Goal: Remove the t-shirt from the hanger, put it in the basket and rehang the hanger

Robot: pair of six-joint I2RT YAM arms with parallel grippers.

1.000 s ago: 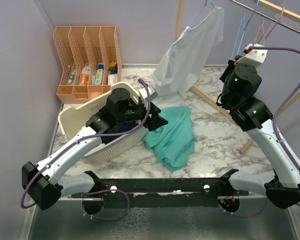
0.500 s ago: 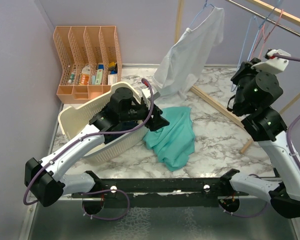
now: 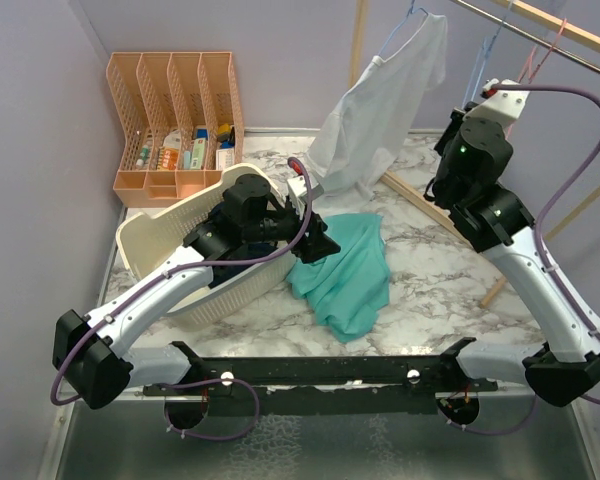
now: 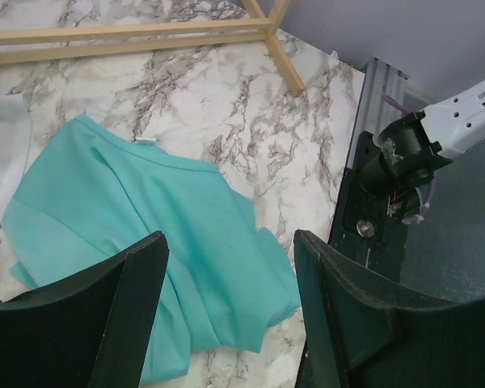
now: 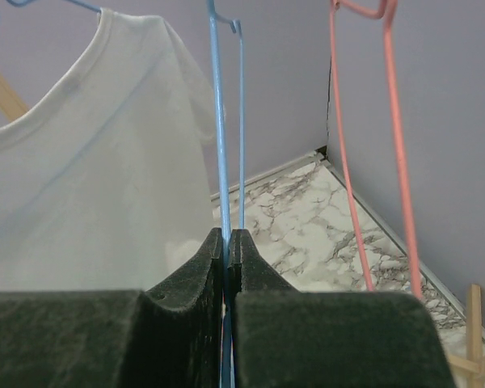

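A white t-shirt [image 3: 380,110] hangs on a blue hanger [image 3: 408,20] from the rack at the back; it also fills the left of the right wrist view [image 5: 89,186]. A teal t-shirt [image 3: 350,270] lies crumpled on the marble table. My right gripper [image 5: 228,242] is raised at the rack and shut on the wire of a second, bare blue hanger [image 5: 218,121], to the right of the white shirt. A bare pink hanger [image 5: 388,121] hangs to its right. My left gripper [image 4: 230,242] is open and empty, hovering over the teal t-shirt [image 4: 145,218].
A white laundry basket [image 3: 150,235] lies tipped under my left arm. An orange organizer [image 3: 175,100] stands at the back left. The wooden rack's foot [image 3: 430,210] crosses the table, and its rail [image 3: 540,35] runs overhead at the right.
My right arm swung out to the right, then came back left up to the hangers. My left arm has hardly moved.
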